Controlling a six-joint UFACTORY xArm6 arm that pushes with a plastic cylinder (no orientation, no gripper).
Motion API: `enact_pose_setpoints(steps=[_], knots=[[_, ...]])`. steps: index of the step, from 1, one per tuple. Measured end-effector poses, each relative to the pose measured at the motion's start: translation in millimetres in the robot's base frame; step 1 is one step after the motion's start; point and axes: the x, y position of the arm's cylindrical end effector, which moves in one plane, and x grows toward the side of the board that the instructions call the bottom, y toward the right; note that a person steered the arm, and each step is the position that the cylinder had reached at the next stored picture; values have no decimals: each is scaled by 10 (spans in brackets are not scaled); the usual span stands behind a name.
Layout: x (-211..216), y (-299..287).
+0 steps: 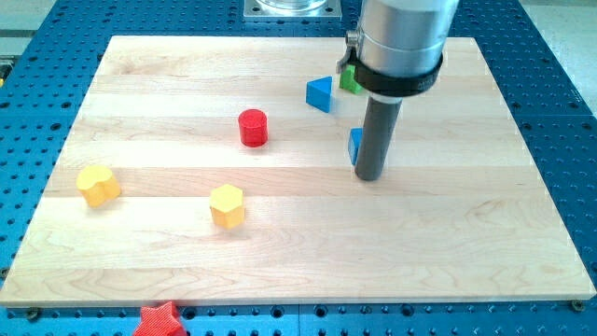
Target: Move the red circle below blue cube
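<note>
The red circle [253, 127], a short red cylinder, stands on the wooden board [448, 243] left of centre. The blue cube [354, 145] is mostly hidden behind my rod, only its left edge showing. My tip [370, 176] rests on the board right against the blue cube, on its right and slightly toward the view's bottom. The red circle lies well to the left of the tip and the blue cube, a little higher in the view.
A blue triangle [320, 94] lies above and left of the rod. A green block [350, 79] peeks out behind the arm. A yellow heart-like block [97, 185] and a yellow hexagon [227, 205] sit at lower left. A red star [159, 320] lies off the board's bottom edge.
</note>
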Motion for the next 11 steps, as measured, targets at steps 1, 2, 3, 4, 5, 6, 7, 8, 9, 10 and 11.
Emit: enact_pose_setpoints(steps=[1,2,3,4,5,6,7,8,9,10,11], knots=[[-209,-60],[-209,-207],[-191,-462],[-145,-1482],[-452,-1785],[-767,-1784],[-961,-1689],[-980,-1582],[-980,-1656],[-1132,-1660],[-1261,-1564]])
